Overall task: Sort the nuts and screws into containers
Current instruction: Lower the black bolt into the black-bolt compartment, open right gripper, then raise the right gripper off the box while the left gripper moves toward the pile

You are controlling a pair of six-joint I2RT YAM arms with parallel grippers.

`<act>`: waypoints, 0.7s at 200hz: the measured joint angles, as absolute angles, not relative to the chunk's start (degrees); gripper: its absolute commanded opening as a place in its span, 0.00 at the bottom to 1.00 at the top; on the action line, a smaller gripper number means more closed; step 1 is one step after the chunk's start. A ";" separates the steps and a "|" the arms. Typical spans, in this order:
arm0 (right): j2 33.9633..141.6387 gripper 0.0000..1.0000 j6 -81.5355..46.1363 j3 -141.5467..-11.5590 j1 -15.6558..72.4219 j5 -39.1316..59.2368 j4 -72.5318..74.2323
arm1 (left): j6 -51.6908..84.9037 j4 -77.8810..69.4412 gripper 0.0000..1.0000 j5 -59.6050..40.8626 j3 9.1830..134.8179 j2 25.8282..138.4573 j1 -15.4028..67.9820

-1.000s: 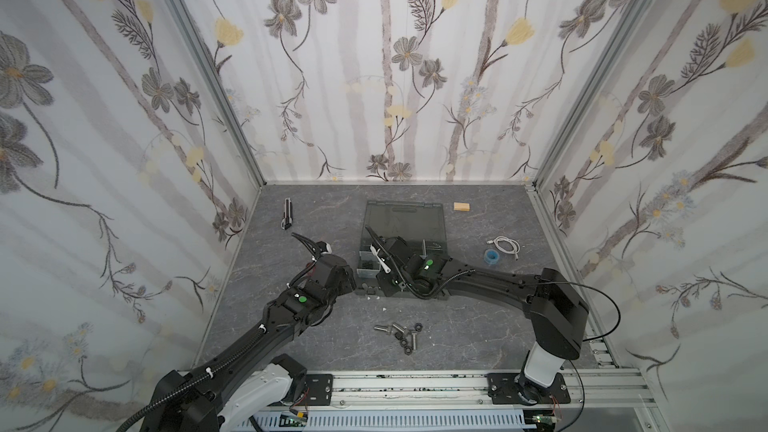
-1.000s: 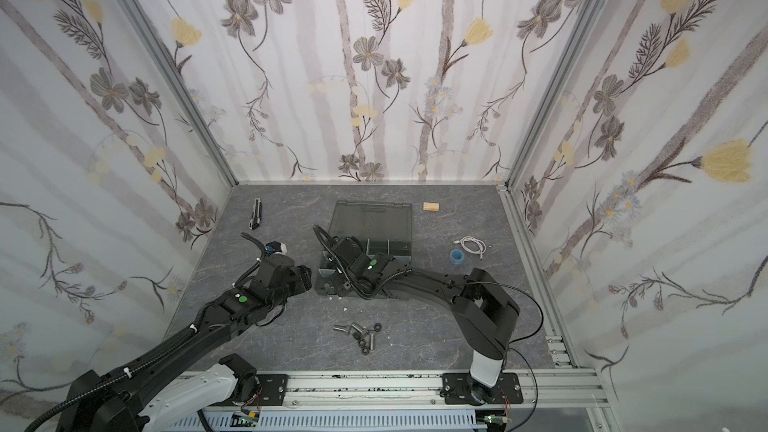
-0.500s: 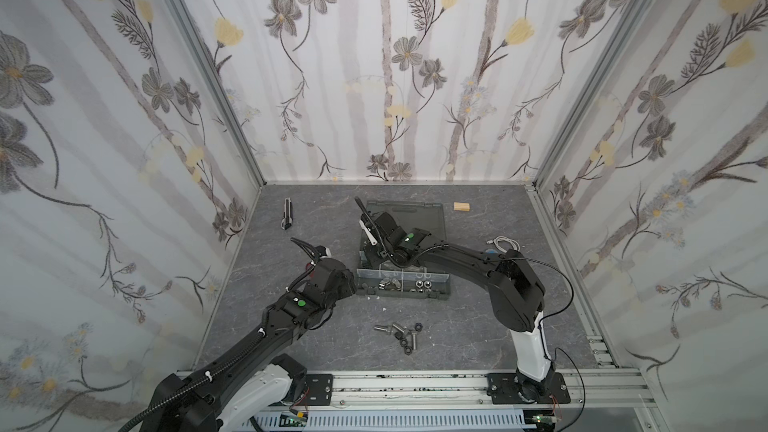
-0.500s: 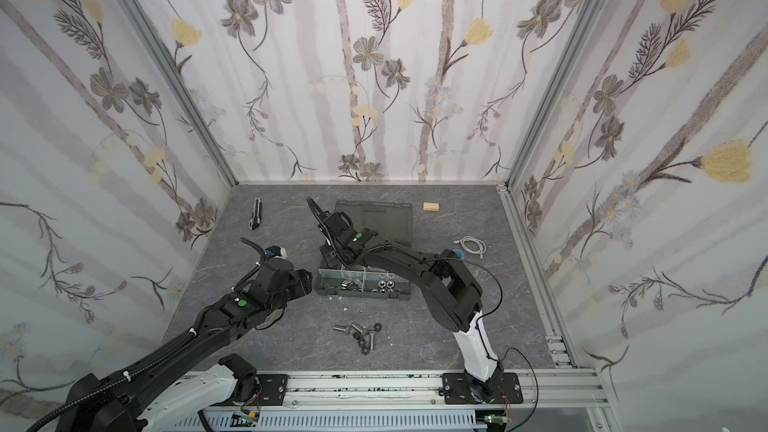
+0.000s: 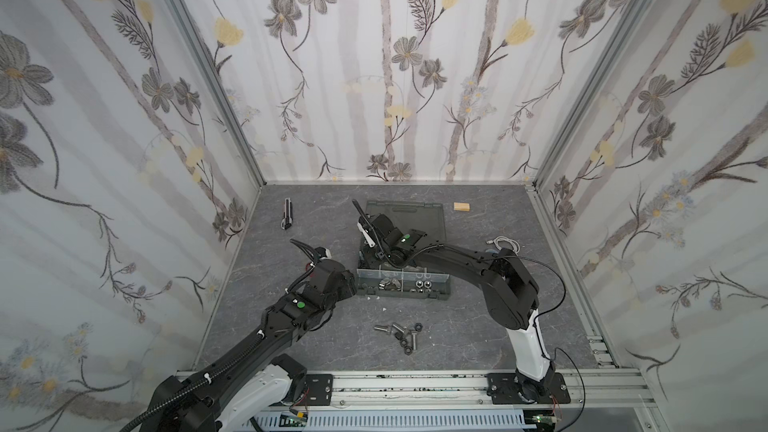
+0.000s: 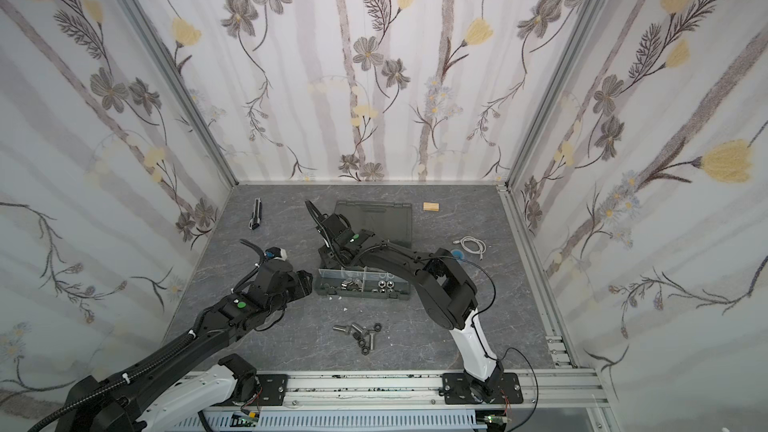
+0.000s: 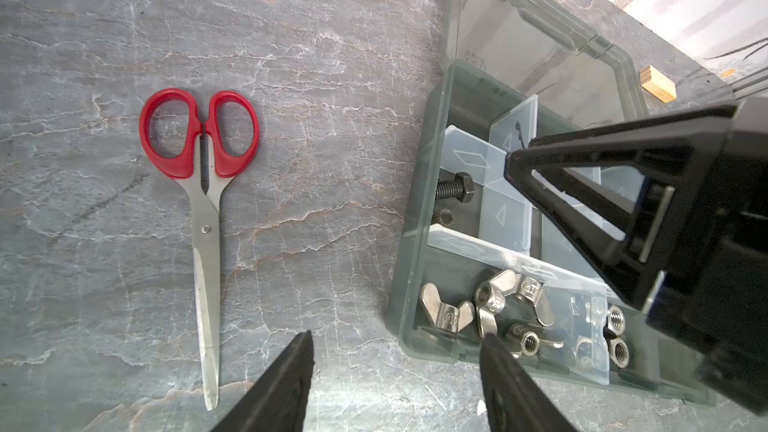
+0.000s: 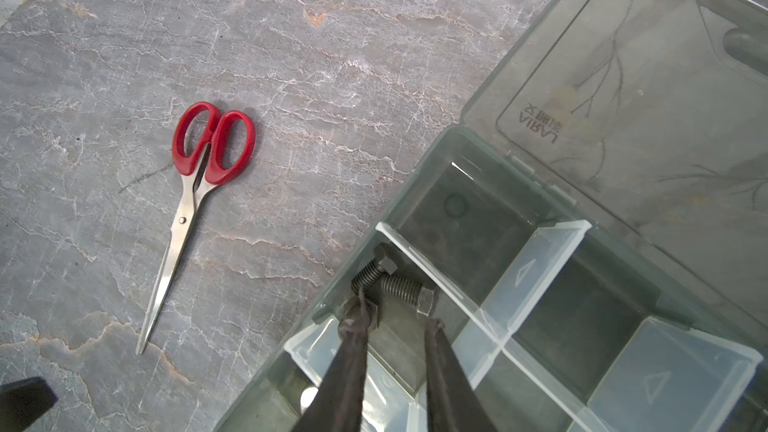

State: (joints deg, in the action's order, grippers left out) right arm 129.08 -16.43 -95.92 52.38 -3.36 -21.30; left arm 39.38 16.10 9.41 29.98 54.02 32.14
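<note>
Screws lie in organizer case side compartment; right pincer above them, slightly parted, apparently empty; left pincer beside case, wide apart, empty.

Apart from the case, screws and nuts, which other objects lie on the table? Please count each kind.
Scissors: 1
Wooden block: 1
White cable: 1
Blue tape roll: 1
Slim black tool: 1
Total: 5 (tiny white scraps not counted)

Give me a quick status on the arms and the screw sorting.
Right gripper open over black screws in the organizer case. Left gripper open, empty, beside the case. Loose screws and nuts wait on the table. Scissors lie clear.
</note>
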 measured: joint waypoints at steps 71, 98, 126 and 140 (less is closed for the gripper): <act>126.52 0.30 -16.47 -94.78 52.38 -3.36 -22.50 | 39.38 16.05 0.66 9.19 29.98 54.37 32.14; 125.47 0.30 -16.56 -94.21 52.34 -3.36 -22.44 | 39.35 15.90 0.66 8.93 29.98 54.35 32.14; 124.03 0.30 -17.06 -92.97 52.27 -3.31 -22.31 | 39.35 15.70 0.66 8.71 29.98 54.08 32.14; 123.17 0.30 -17.08 -92.27 52.21 -3.31 -22.31 | 39.31 15.66 0.66 8.36 29.98 53.89 32.14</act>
State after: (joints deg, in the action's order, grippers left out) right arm 123.17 -17.08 -92.27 52.21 -3.31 -22.31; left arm 39.31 15.66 8.36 29.98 53.89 32.14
